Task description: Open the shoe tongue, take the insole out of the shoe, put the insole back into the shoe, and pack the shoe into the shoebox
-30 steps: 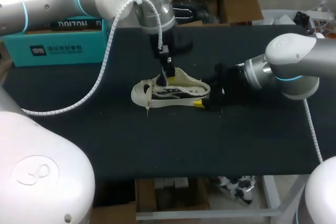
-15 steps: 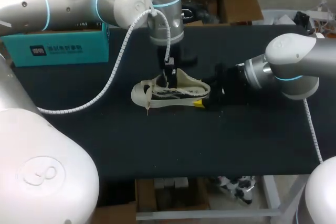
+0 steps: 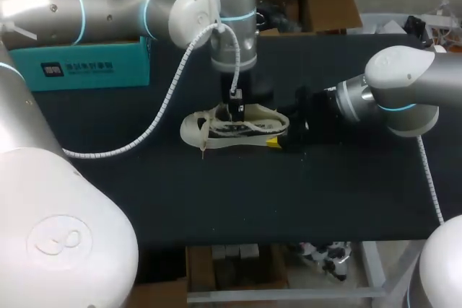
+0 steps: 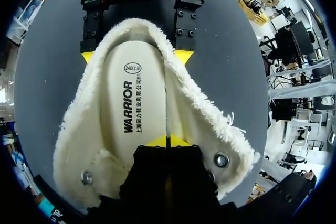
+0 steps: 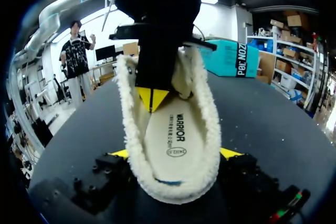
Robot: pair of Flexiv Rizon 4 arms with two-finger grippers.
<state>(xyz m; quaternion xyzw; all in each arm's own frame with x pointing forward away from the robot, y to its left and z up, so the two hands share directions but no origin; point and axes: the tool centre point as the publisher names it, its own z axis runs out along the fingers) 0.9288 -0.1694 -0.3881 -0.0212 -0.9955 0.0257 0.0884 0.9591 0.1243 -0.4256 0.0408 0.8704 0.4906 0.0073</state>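
Currently: shoebox (image 3: 86, 66), upper left. Shoe (image 3: 209, 131), frame centre on counter (image 3: 325, 192), insole (image 4: 134, 98) inside. Left end effector (image 4: 168, 141) closed, tips meeting on insole; probably the removal step. Right end effector (image 5: 175, 153) clamps the heel. Next: pinch insole edge, lift clear.

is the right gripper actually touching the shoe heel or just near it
Touching. The right wrist view shows the right gripper with a yellow tip pressed into the fleecy heel of the shoe on each side.

Cream fleecy shoe (image 3: 193, 129), off-white insole (image 4: 134, 77) with black print, teal shoebox (image 3: 79, 68), black table (image 3: 253, 192).
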